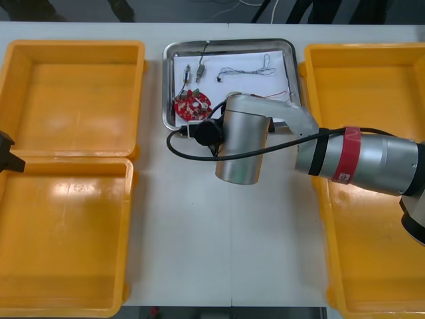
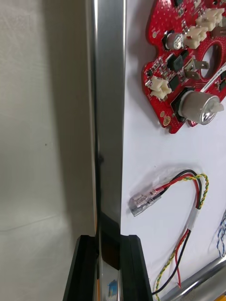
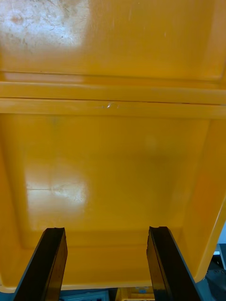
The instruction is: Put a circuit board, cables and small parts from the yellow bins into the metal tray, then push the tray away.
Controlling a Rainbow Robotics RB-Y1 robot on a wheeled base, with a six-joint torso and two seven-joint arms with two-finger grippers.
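Now R claw near-shut, pinching tray rim.

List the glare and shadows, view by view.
Front view: soft sheen inside the left bins. Right wrist view: the tray rim, clamped by the right gripper, mirrors brightly; shadow darkens the table beside it. Left wrist view: glare patches on the bin floor below the open left gripper.

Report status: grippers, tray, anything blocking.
Right gripper shut on shiny metal tray's near rim. Left gripper open over yellow bin, idle. Round red circuit board, red and yellow cable, small metal parts loaded. Nothing blocking tray's far side.
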